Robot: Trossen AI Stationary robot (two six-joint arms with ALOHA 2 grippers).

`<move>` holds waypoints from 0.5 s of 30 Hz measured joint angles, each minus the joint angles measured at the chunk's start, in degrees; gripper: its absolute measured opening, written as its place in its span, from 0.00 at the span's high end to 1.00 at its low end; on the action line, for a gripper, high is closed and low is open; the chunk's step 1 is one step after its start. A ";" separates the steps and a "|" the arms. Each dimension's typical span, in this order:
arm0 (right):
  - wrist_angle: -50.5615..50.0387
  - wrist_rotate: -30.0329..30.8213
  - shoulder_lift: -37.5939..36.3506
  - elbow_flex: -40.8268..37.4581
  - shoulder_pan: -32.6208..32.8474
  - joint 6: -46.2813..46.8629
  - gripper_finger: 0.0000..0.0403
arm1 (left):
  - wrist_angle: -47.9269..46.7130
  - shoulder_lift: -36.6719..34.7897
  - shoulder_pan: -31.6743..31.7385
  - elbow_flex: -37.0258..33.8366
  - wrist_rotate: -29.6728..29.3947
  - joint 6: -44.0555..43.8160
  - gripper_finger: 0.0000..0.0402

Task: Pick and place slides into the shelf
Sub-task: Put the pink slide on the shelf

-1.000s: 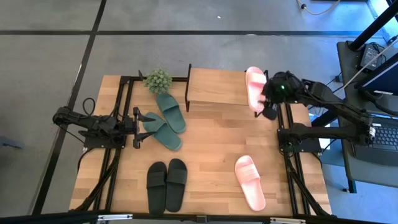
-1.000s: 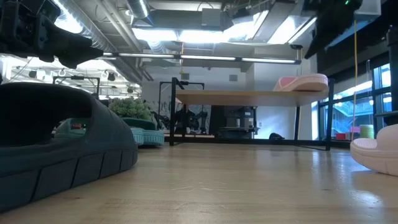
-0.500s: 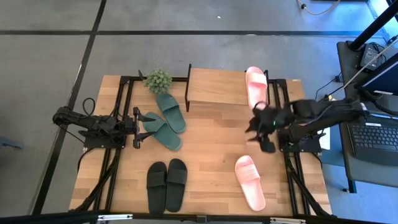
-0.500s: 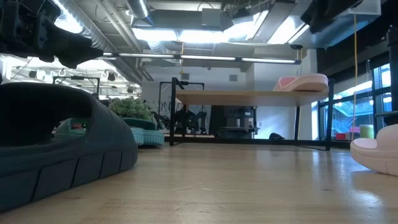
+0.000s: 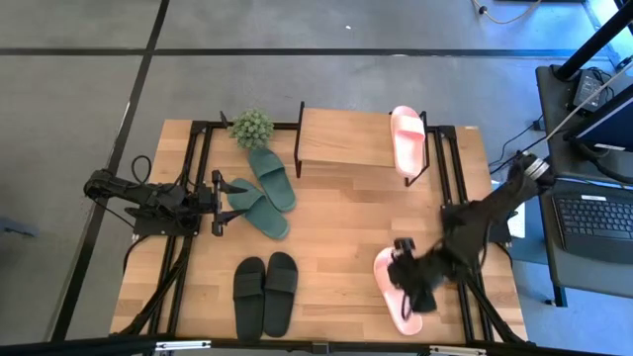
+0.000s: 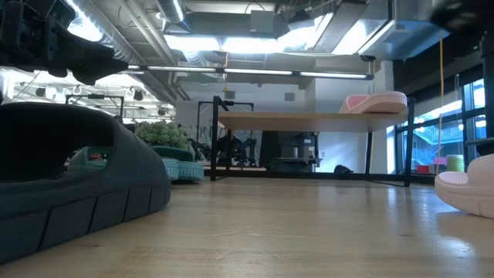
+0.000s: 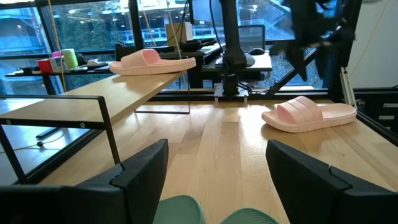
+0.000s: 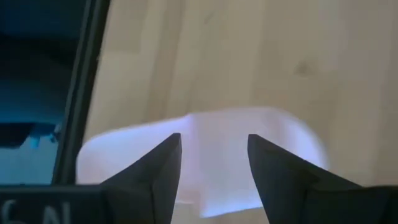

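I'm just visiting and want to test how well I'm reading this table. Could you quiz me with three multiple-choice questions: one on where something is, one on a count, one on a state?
1. Where is the right hand?
A. Over the pink slide on the table
B. Over the black pair
C. Beside the plant

2. How many slides lie on the shelf top?
A. None
B. One
C. Three

3. How are the right hand's fingers?
A. Clamped on a slide
B. Shut, empty
C. Open, holding nothing

Answers:
1. A, the high view shows it above the pink slide on the table.
2. B, only one pink slide lies there.
3. C, the right wrist view shows spread fingers with pink between them.
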 joint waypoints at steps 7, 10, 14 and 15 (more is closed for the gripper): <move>-0.85 4.20 7.59 0.01 8.31 9.98 0.54 | 0.01 0.00 0.00 0.01 0.00 0.03 0.34; -1.90 8.13 10.16 0.02 9.40 10.99 0.54 | 0.00 -0.01 0.00 0.00 0.00 0.04 0.34; -2.99 9.95 13.15 0.10 9.69 9.87 0.54 | 0.01 -0.01 0.00 0.01 0.00 0.04 0.34; -3.37 10.25 13.93 0.17 9.69 9.71 0.54 | 0.01 0.01 0.00 -0.01 0.00 0.04 0.34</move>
